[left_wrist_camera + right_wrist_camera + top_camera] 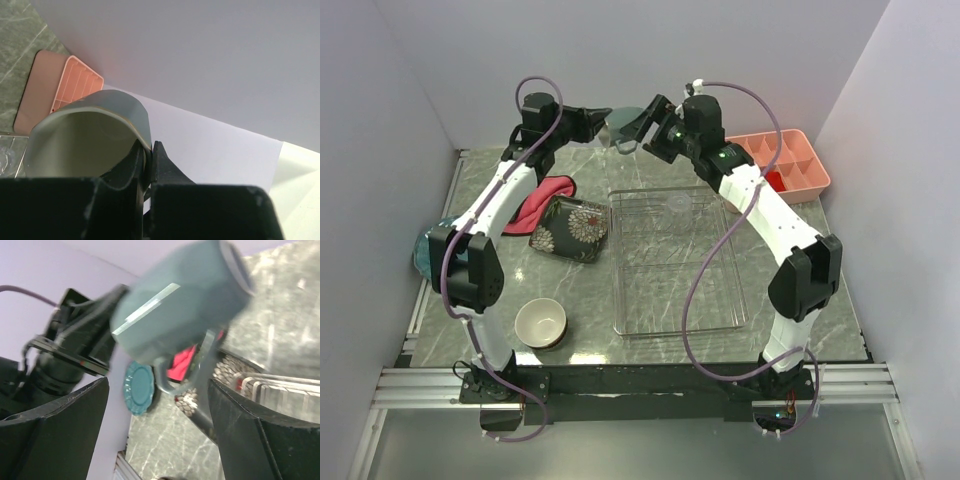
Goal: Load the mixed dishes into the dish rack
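A grey-blue mug (619, 128) hangs in the air at the back of the table, with my left gripper (601, 122) shut on its rim (142, 145). My right gripper (638, 128) is open just to its right. In the right wrist view the blurred mug (185, 305) and its handle (175, 377) sit ahead of the wide-apart jaws of that gripper (157, 390), not touching them. The silver wire dish rack (675, 262) lies at the middle. A square flowered plate (570, 228), a cream-lined bowl (540, 322) and a blue plate (424, 250) rest on the left.
A red-pink cloth (546, 196) lies behind the square plate. A pink compartment tray (790, 165) at the back right holds something red (773, 180). White walls close in the back and both sides. My left arm partly hides the blue plate.
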Available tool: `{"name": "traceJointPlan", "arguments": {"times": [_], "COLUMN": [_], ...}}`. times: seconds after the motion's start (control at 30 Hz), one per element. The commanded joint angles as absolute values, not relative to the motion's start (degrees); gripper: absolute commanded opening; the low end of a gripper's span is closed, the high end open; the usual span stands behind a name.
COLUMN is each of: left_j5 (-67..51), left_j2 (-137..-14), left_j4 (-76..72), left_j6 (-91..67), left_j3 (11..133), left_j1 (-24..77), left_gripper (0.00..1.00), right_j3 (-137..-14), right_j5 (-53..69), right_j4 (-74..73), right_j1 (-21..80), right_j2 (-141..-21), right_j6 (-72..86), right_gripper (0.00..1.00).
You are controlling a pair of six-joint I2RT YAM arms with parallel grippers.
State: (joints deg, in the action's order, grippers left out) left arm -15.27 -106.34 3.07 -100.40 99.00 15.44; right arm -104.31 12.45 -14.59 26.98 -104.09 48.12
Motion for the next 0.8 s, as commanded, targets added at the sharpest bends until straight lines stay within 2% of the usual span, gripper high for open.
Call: {"name": "traceJointPlan", "arguments": {"times": [0.0,0.47,0.63,0.77], "left_j5": [-15.6,-15.4,-15.8,-16.1], "left_j2": [-100.8,-99.4,-98.3,-98.1], "left_j4": [-3.4,-0.2,-0.2,-0.2], "left_j6": [-103.8,-105.8,-106.4,-106.5], "left_j3": [102.5,103.8,102.7,102.2], "left_j1": [15.1,15.7,16.1,16.4], "left_gripper": [0.01,0.01,0.01,0.01], "right_j3": [-102.0,-105.0,-105.9,-106.7], "right_j5": [10.2,13.9,17.5,19.7], "right_j4": [-15.3,-12.7,-9.2,-7.0], "right_j1": [26.3,26.3,26.5,26.5], "right_j2": [-100.0,-105.3,-106.2,-106.3], "right_j6": [47.5,49.8,49.6,48.2], "right_gripper": [0.87,0.8,0.66,0.51]}}
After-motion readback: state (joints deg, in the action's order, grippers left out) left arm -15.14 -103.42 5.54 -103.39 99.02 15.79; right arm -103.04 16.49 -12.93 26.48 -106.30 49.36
